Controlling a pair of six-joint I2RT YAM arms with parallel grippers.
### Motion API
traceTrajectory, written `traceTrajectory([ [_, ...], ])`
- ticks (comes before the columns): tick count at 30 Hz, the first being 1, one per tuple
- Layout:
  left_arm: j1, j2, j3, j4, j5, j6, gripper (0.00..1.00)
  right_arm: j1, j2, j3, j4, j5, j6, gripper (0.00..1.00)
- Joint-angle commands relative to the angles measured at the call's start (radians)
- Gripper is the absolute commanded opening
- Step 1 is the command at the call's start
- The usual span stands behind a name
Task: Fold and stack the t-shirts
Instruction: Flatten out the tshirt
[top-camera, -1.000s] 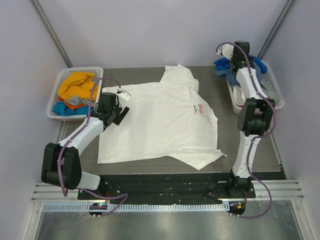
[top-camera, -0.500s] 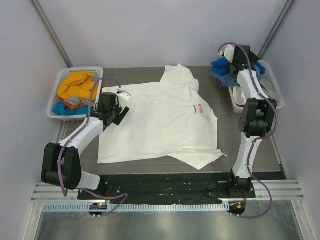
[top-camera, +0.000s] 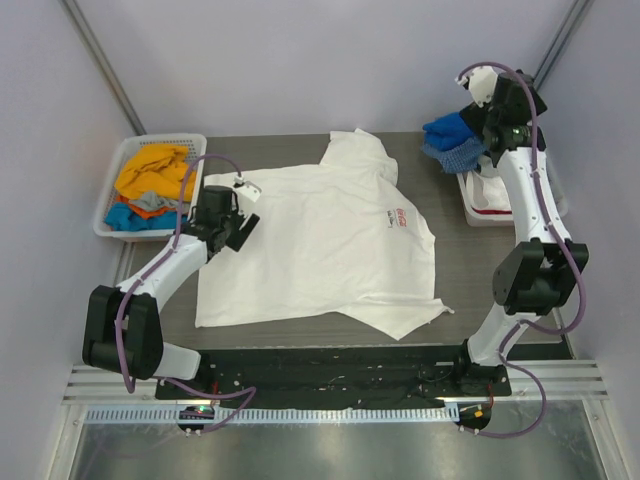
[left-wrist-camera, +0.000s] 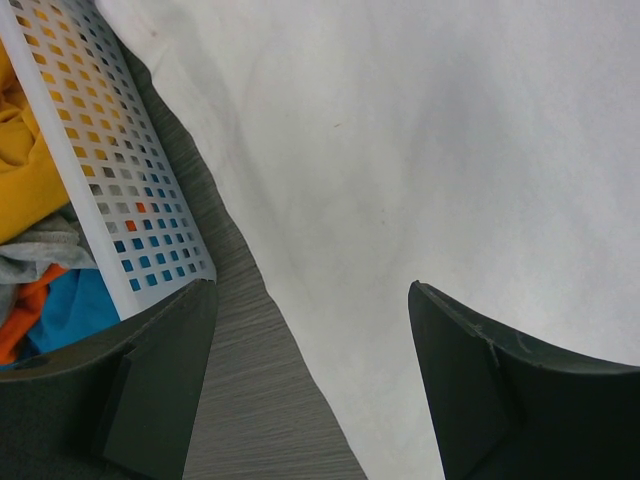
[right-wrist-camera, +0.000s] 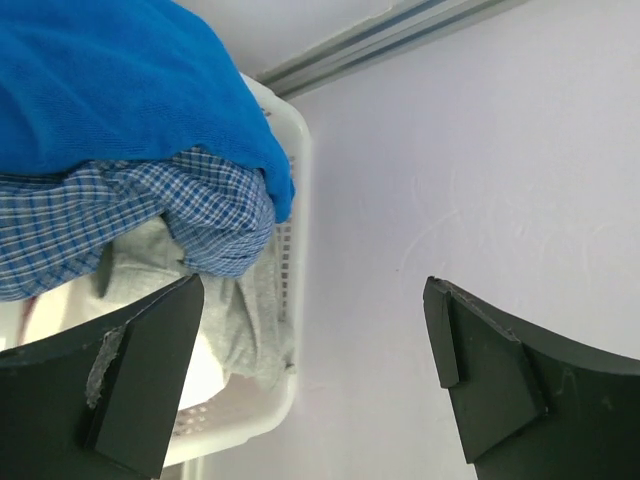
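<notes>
- White t-shirt (top-camera: 320, 250) lies spread flat mid-table, front up, red logo (top-camera: 398, 218) on the chest, a few folds along the near hem and at the far sleeve.
- Table (top-camera: 455, 250) is dark wood-grain. The shirt covers most of its middle.
- Blue shirt (right-wrist-camera: 110, 90) sits on top of the blue-checked shirt (right-wrist-camera: 130, 225). Both are bunched at the far-left corner of the right basket (right-wrist-camera: 290, 150) and spill over its rim, with grey cloth (right-wrist-camera: 250, 310) underneath.
- Orange shirt (top-camera: 150, 172), grey shirt (top-camera: 150, 203) and another blue one (top-camera: 125, 218) are heaped in the left basket (top-camera: 165, 138).
- Left gripper (left-wrist-camera: 308, 300) hangs over the white shirt's left edge, just beside the left basket. Fingers are spread, nothing between them. They don't touch the cloth.
- Right gripper (right-wrist-camera: 312, 290) is raised beside the blue pile, fingers wide apart and released, gripping nothing, with the basket's rim, grey cloth and wall visible between them.
</notes>
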Motion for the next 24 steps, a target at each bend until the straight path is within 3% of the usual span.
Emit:
traceTrajectory([
  [1, -0.003, -0.021, 0.011, 0.021, 0.026, -0.026, 0.82, 0.023, -0.076, -0.022, -0.113, -0.117, 0.146, 1.00],
  [9, -0.003, -0.004, 0.092, -0.021, 0.120, -0.069, 0.81, 0.129, -0.061, -0.038, -0.207, -0.461, 0.392, 0.87],
  [17, -0.003, 0.019, 0.112, -0.017, 0.101, -0.072, 0.82, 0.207, 0.120, -0.025, -0.110, -0.504, 0.421, 0.82],
  [24, -0.003, 0.051, 0.094, 0.044, 0.048, -0.063, 0.82, 0.230, 0.333, 0.118, -0.035, -0.507, 0.403, 0.78],
])
